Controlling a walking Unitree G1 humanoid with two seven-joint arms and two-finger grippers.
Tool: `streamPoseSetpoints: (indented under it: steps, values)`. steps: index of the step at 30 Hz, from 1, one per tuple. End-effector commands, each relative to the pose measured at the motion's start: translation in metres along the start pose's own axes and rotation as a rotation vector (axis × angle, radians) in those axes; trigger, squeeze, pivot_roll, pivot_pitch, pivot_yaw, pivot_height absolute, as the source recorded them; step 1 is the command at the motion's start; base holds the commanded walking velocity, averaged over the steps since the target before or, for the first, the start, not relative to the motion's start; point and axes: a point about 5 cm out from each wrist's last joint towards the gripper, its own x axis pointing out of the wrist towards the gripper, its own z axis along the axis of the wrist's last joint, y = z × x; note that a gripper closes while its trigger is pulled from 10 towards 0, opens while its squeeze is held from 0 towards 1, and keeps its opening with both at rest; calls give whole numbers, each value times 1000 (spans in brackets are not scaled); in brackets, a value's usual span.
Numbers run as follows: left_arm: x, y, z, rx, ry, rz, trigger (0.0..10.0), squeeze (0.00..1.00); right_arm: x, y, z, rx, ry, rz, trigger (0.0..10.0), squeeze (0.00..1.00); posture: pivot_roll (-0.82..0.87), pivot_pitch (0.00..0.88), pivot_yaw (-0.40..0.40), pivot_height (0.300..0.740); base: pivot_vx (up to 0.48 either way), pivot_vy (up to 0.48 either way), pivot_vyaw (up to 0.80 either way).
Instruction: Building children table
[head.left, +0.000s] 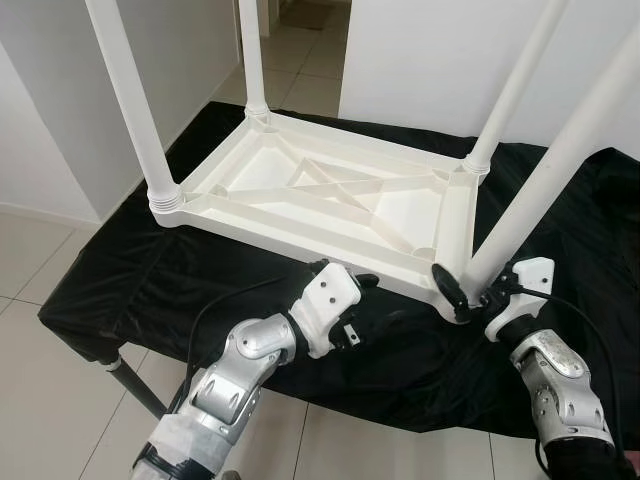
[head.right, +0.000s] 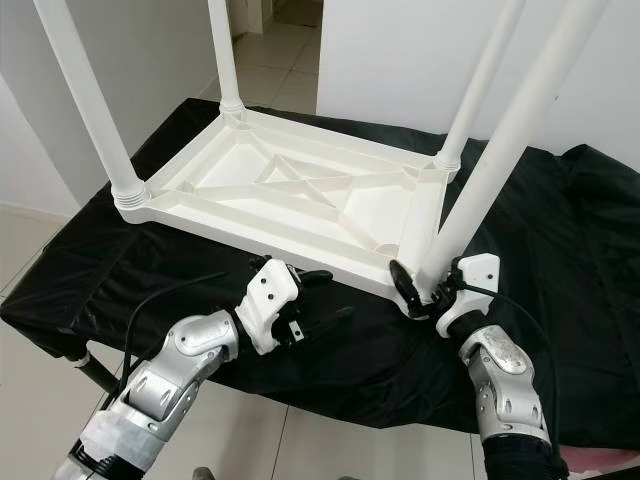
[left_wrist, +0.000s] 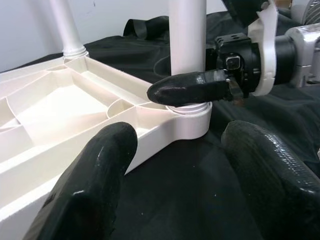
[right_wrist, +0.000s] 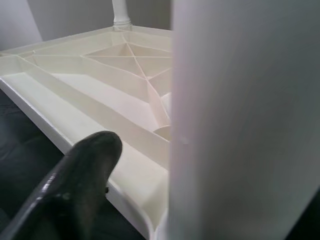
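Tabletop (head.left: 330, 195) upside down, light stiff plastic; right gripper (head.left: 463, 290) is open around the near leg (head.left: 545, 175) at its base, left gripper (head.left: 350, 290) wide beside it.

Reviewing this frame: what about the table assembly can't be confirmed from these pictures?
- Tops of all four legs: cut off by the upper edge in both eye views.
- Whether the near-right leg is fully seated in its socket: the right gripper covers the joint.
- Right gripper's far finger: hidden behind the leg in the right wrist view.
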Motion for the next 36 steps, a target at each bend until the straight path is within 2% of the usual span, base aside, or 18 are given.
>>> streamPoseSetpoints:
  steps: [1, 2, 3, 15, 16, 17, 18, 19, 22, 28, 30, 31, 32, 33, 35, 36]
  values:
    - [1, 0, 1, 4, 1, -13, 10000, 0, 1, 1, -2, 1, 19, 35, 4000, 0, -73, 0, -17, 740, 0, 0, 0]
    - [0, 1, 1, 5, 0, -12, 10000, 0, 2, 0, -3, -5, 19, 38, 3255, 0, -70, 0, -18, 740, 0, 0, 0]
    - [0, 1, 1, 6, 0, -10, 10000, 0, 2, -1, -3, -5, 20, 39, 0, 0, -69, 0, -17, 740, 0, 0, 0]
    - [-1, 1, -1, 20, 14, -6, 10000, 0, 0, -7, -10, -20, 67, 42, 0, 0, -63, 0, -18, 740, 0, 0, 0]
    - [-1, 1, -1, 20, 15, -6, 10000, 0, -1, -7, -11, -15, 69, 32, 1098, 0, -64, 0, -17, 740, 0, 0, 0]
    - [-1, 0, -1, 20, 14, -6, 10000, 0, -1, -7, -11, -16, 65, 13, 7686, 0, -65, 0, -17, 740, 0, 0, 0]
    - [-1, 0, -1, 20, 14, -6, 10000, 0, -1, -7, -11, -16, 65, 13, 7686, 0, -65, 0, -17, 740, 0, 0, 0]
    - [-1, 0, -1, 18, 13, -7, 10000, 0, 1, -7, -9, -18, 43, -35, 10000, 0, -68, 0, -16, 740, 0, 0, 0]
    - [-1, 0, -1, 18, 14, -8, 10000, 0, 2, -6, -7, -14, 26, -64, 10000, 0, -68, 0, -16, 740, 0, 0, 0]
    - [-1, -1, -1, 15, 15, -8, 10000, 0, 5, -5, -2, -50, 2, -265, 10000, 0, -70, 0, -15, 740, 0, 0, 0]
    - [-1, -1, -1, 15, 15, -8, 10000, 0, 5, -5, -2, -50, 2, -265, 10000, 0, -70, 0, -15, 740, 0, 0, 0]
    - [-1, -1, -1, 14, 15, -9, 10000, 0, 5, -7, -2, -69, 7, -341, 10000, 0, -71, 0, -17, 740, 0, 0, 0]
    - [-1, -1, -2, 13, 15, -10, 10000, 0, 4, -8, -3, -46, 14, -446, 10000, 0, -71, 0, -18, 740, 0, 0, 0]
    - [-1, -1, -2, 13, 15, -10, 10000, 0, 4, -8, -3, -46, 14, -446, 10000, 0, -71, 0, -18, 740, 0, 0, 0]
    - [0, -2, -2, 11, 15, -10, 10000, 0, 5, -5, -7, -7, 24, -627, 10000, 0, -71, 0, -23, 740, 0, 0, 0]
    - [0, -2, -2, 11, 15, -10, 10000, 0, 5, -5, -7, -7, 24, -627, 10000, 0, -71, 0, -23, 740, 0, 0, 0]
